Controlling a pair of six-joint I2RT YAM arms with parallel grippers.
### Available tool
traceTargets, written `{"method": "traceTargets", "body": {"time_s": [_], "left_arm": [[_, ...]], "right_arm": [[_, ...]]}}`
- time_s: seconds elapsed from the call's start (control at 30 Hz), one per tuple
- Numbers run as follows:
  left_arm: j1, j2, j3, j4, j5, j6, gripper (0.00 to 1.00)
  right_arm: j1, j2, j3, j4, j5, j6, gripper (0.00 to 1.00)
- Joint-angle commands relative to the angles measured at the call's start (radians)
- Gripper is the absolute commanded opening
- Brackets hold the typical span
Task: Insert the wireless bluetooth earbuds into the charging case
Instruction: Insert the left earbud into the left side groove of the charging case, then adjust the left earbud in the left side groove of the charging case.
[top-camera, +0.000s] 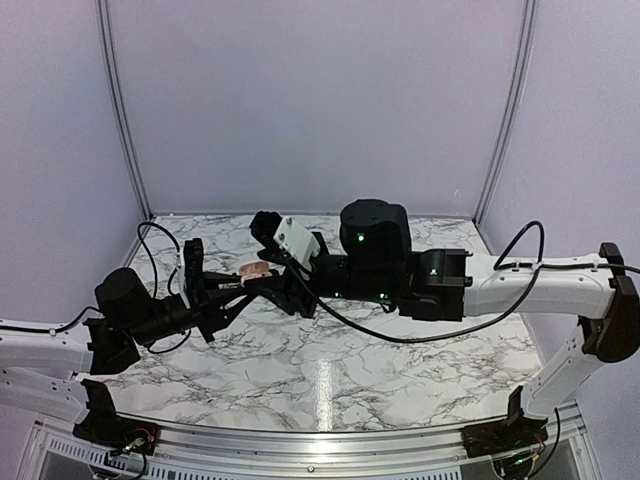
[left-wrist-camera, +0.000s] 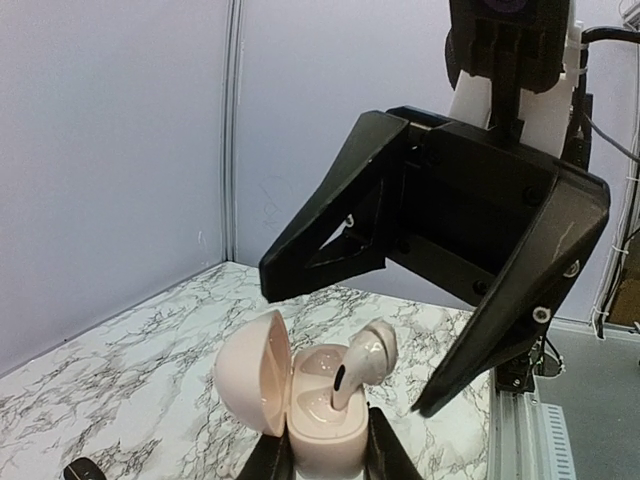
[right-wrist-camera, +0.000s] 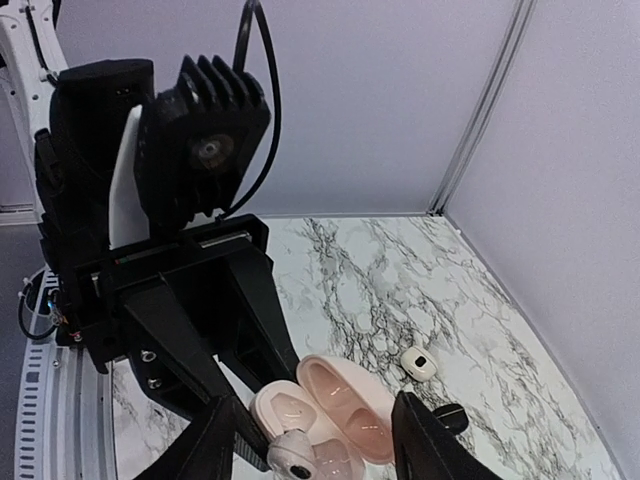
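Observation:
My left gripper is shut on the base of a pale pink charging case and holds it above the table, with its lid open to the left. A pale pink earbud stands stem-down in one of the case's slots; the other slot is empty. My right gripper is open just above the case, its fingers wide on either side of the earbud and not touching it. In the right wrist view the case and the earbud lie between my right fingers. In the top view both grippers meet at the case.
A white object and a black object lie on the marble table beyond the case. A dark object lies on the table at the lower left of the left wrist view. Grey walls enclose the table on three sides.

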Motion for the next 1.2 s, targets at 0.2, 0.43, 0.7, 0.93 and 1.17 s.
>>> {"method": "traceTargets", "body": {"time_s": [0.2, 0.43, 0.7, 0.93, 1.17], "left_arm": [[-0.001, -0.008, 0.035, 0.06, 0.077, -0.021, 0.0], [0.004, 0.007, 0.054, 0.073, 0.178, -0.061, 0.0], [0.004, 0.039, 0.074, 0.081, 0.286, -0.088, 0.0], [0.004, 0.075, 0.093, 0.083, 0.331, -0.089, 0.0], [0.004, 0.085, 0.097, 0.083, 0.354, -0.076, 0.0]], "right_arm": [[-0.014, -0.181, -0.036, -0.022, -0.136, -0.043, 0.55], [-0.014, -0.175, -0.004, -0.167, -0.14, -0.105, 0.6], [-0.013, -0.154, 0.033, -0.256, -0.152, -0.147, 0.82], [-0.013, -0.154, 0.032, -0.252, -0.164, -0.139, 0.86], [-0.032, -0.147, 0.04, -0.251, -0.177, -0.117, 0.88]]}}
